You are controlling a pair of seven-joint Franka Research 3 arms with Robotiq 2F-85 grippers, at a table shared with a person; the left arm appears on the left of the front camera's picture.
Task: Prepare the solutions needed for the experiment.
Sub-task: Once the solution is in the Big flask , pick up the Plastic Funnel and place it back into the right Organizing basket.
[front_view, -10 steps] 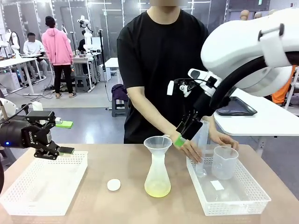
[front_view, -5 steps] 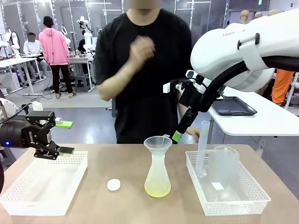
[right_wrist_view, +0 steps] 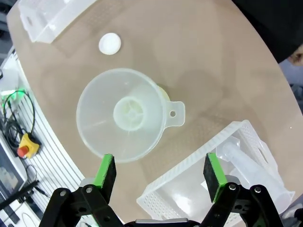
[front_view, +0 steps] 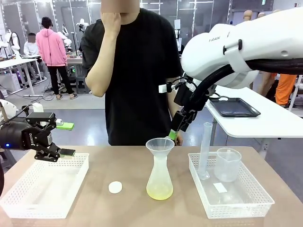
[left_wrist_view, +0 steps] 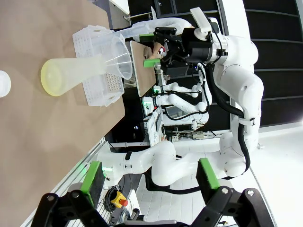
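Note:
The solutions show as a shallow pale yellow-green layer (front_view: 159, 191) in the bottom of a translucent conical flask (front_view: 159, 175) at the table's middle, with a clear funnel (front_view: 159, 144) seated in its neck. My right gripper (front_view: 173, 132) hangs open just above and behind the funnel's right rim, touching nothing. From its wrist I look down into the funnel (right_wrist_view: 125, 113), with my gripper (right_wrist_view: 158, 172) open and nothing between the pads. My left gripper (front_view: 59, 139) is open over the left tray (front_view: 45, 189). From the left wrist, the flask (left_wrist_view: 71, 73) lies far beyond my open gripper (left_wrist_view: 149, 177).
A white round stopper (front_view: 115, 187) lies left of the flask. The right tray (front_view: 232, 201) holds a tall measuring cylinder (front_view: 204, 150) and a beaker (front_view: 227, 164). A person in black stands at the far edge, one hand raised to the face.
The person's hands left the right tray and one rose to the face. My right gripper swung left, from behind the gap between funnel and tray to just behind the funnel's right rim. The left arm stayed still.

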